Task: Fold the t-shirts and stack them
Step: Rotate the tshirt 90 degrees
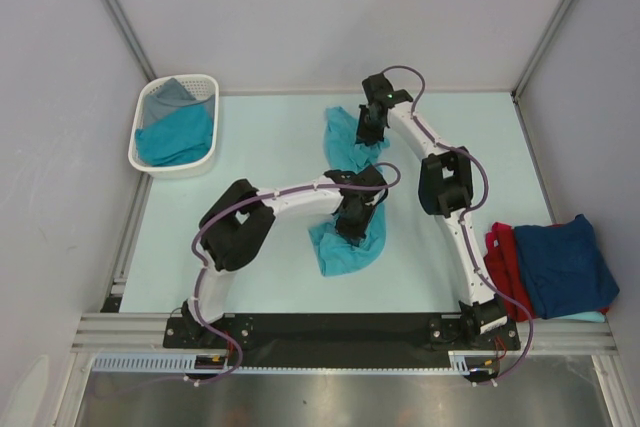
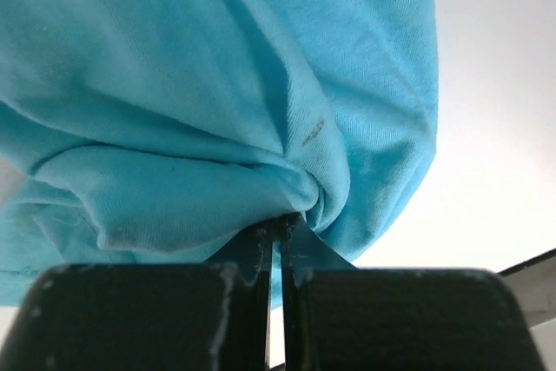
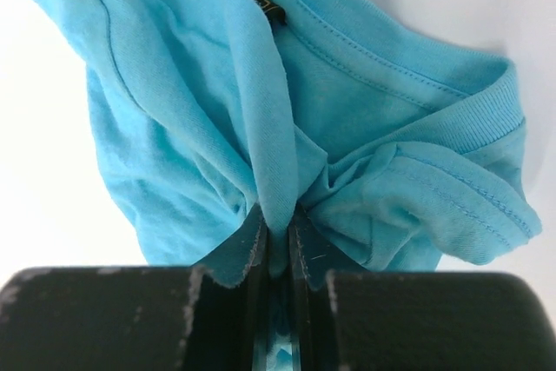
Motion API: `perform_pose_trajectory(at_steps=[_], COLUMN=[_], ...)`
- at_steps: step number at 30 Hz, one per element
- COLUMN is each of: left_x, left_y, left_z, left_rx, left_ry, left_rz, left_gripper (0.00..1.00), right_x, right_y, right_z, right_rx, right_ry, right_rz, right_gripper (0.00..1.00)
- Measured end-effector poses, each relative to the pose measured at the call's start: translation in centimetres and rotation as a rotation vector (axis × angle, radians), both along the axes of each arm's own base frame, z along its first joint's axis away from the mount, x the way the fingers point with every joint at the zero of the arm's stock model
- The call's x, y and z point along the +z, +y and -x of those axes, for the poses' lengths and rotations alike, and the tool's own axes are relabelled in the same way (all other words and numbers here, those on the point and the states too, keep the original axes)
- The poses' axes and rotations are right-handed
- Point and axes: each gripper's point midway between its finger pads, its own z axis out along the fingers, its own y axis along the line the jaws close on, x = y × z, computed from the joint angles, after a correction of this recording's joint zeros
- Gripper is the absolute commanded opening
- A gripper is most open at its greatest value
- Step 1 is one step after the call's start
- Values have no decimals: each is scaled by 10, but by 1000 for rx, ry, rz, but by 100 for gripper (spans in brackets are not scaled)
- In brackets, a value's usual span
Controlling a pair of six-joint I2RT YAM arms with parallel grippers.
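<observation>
The left end effector (image 2: 280,228) was closed tight on a bunched fold of the teal t-shirt (image 2: 174,84). The right end effector (image 3: 278,225) pinched the same shirt just beside its collar. The cloth ran between them over the worktop (image 1: 270,137).

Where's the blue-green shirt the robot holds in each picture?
Top external: the teal t-shirt is mid-table, bunched under the left gripper and the right gripper.
Left wrist: teal t-shirt fills the upper left, pinched between the fingers.
Right wrist: teal t-shirt fills the top, collar showing, pinched likewise.
Shared landmark: the black fingers pinching teal cloth.
</observation>
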Motion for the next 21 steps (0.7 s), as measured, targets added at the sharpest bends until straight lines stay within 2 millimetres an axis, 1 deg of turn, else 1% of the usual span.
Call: perform_pose_trajectory(at_steps=[1, 2, 3, 4, 5, 6, 7, 8, 9, 10, 12, 14, 15, 16, 17, 18, 20, 21], left_x=[0, 0, 1, 3, 5, 10, 17, 26, 35, 51, 75, 103, 121, 125, 137, 143, 152, 154], left_y=[0, 2, 4, 10, 14, 20, 25, 29, 32, 35, 40, 45, 49, 50, 53, 56, 63, 66], left_z=[0, -1, -3, -5, -6, -9, -13, -18, -23, -30, -39, -48, -53, -54, -58, -60, -66, -70], left_rx=[4, 9, 14, 21, 29, 39, 49, 61, 70, 94, 118, 149, 171, 178, 197, 207, 229, 242], left_ry=[-7, -25, -47, -77, -103, -135, -170, -205, -238, -290, -359, -427, -468, -478, -508, -521, -545, -549], left_rz=[-4, -13, -22, -41, -57, -72, -82, -88, -87, -78, -54, -21, 2, 8, 21, 27, 35, 38], left_gripper=[2, 6, 14, 18, 22, 32, 37, 42, 51, 55, 61, 63, 64, 64, 64, 64, 63, 63], right_x=[0, -1, -1, -1, 0, 2, 5, 10, 16, 22, 47, 71, 84, 97, 110, 122, 140, 143], right_y=[-1, -3, -5, -7, -9, -11, -14, -17, -18, -20, -25, -30, -32, -36, -40, -44, -54, -59], right_z=[-1, -1, -2, -4, -5, -6, -8, -10, -11, -12, -14, -13, -10, -7, -3, 3, 16, 28], right_rx=[-3, -9, -16, -23, -29, -38, -45, -52, -62, -60, -73, -86, -90, -95, -101, -106, -117, -120], right_ry=[-2, -6, -10, -15, -23, -29, -38, -51, -60, -74, -116, -154, -172, -191, -209, -224, -256, -262], right_rz=[6, 17, 26, 36, 50, 56, 63, 72, 69, 74, 76, 75, 74, 73, 76, 78, 84, 90], right_gripper=[30, 37, 44, 58, 69, 78, 93, 99, 99, 100, 100, 100, 100, 100, 100, 100, 100, 100])
